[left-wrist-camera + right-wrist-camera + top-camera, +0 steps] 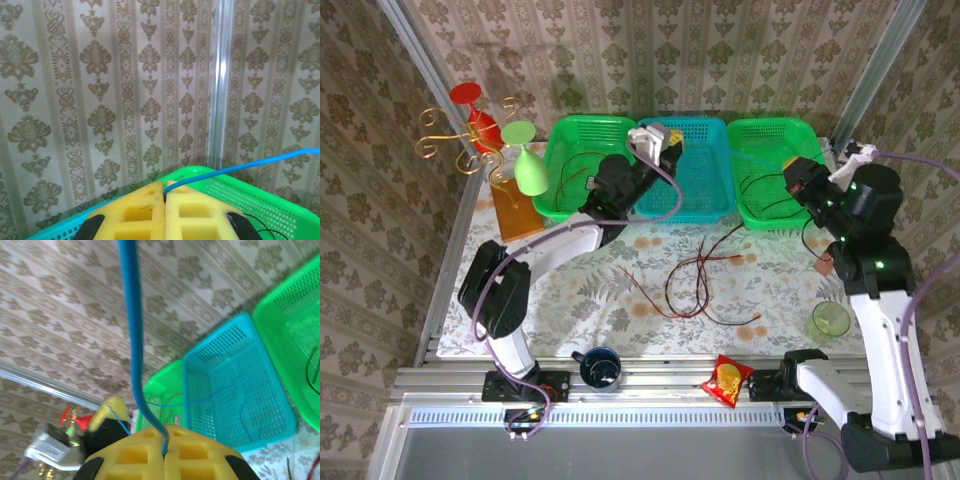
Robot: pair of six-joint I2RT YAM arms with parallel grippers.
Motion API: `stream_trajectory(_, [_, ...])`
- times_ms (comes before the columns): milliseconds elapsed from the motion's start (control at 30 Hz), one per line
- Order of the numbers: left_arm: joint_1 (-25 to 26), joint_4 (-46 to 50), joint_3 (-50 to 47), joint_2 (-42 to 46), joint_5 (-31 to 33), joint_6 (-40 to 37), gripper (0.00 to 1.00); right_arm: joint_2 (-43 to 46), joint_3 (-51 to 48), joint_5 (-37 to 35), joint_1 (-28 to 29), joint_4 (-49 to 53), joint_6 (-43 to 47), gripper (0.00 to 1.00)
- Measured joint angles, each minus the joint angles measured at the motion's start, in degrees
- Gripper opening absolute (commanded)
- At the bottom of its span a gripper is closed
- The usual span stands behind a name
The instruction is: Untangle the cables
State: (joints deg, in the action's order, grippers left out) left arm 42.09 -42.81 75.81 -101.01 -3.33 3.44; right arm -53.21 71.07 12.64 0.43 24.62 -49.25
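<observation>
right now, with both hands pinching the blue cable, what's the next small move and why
Probably lower both toward the teal basket and release. The left hand and right hand are each shut on the blue cable, held up off the table, where the red and black cables lie tangled.

Snack packet (pixel 727 380) print illegible; no readable text elsewhere.

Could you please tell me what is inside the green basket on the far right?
Thin dark cables lie in the green basket. The right gripper, shut on a blue cable, hangs over its right part, hiding anything beneath.
</observation>
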Motion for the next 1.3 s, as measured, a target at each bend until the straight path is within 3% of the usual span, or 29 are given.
stream_trajectory(67, [-1.6,3.1,5.0,-2.7,-1.4,0.9,0.01,-1.8,-2.6,0.0,0.2,-1.8,-0.6,0.0])
stream_trajectory(133, [-2.9,7.4,11.3,-6.5,-3.3,2.2,0.16,-3.7,-4.3,0.0,0.7,-3.1,-1.1,0.0])
stream_trajectory(233, [-5.4,12.8,19.1,-12.9,-4.7,6.1,0.16,-7.9,-4.7,-0.3,2.1,-5.4,-0.5,0.0])
stream_trajectory(300, [-7.4,14.3,20.2,-16.4,-5.4,8.9,0.31,-12.0,-4.1,-0.9,3.6,-6.5,1.0,0.0])
stream_trajectory(333, [-8.4,15.1,20.2,-18.1,-5.7,10.3,0.47,-14.7,-3.3,-1.2,4.5,-6.8,1.6,0.0])
stream_trajectory(367, [-9.3,16.2,20.2,-19.8,-5.8,11.3,0.55,-17.7,-2.3,-1.4,5.3,-7.1,2.2,0.0])
stream_trajectory(467, [-11.0,21.2,20.2,-22.9,-5.9,12.9,0.64,-26.6,1.7,-2.5,7.4,-8.0,4.0,0.0])
stream_trajectory(600, [-10.6,27.5,19.3,-22.1,-5.9,12.7,0.71,-37.4,9.7,-5.3,9.9,-7.6,7.3,0.0])
stream_trajectory(767, [-9.9,29.6,10.6,-13.6,-5.2,12.0,0.73,-44.4,16.4,-7.0,11.6,-6.4,10.8,0.0])
stream_trajectory(1000, [-10.7,29.7,0.8,-2.4,-4.2,11.7,0.74,-43.7,15.5,-9.7,11.8,-4.3,13.7,0.0])
stream_trajectory(1167, [-11.6,32.2,-0.4,0.2,-4.6,12.1,0.76,-40.9,16.0,-9.4,11.8,-3.5,15.8,0.0])
stream_trajectory(1300, [-11.4,34.7,-1.0,2.9,-5.3,12.5,0.77,-45.0,21.3,-9.1,11.9,-1.5,17.3,0.0])
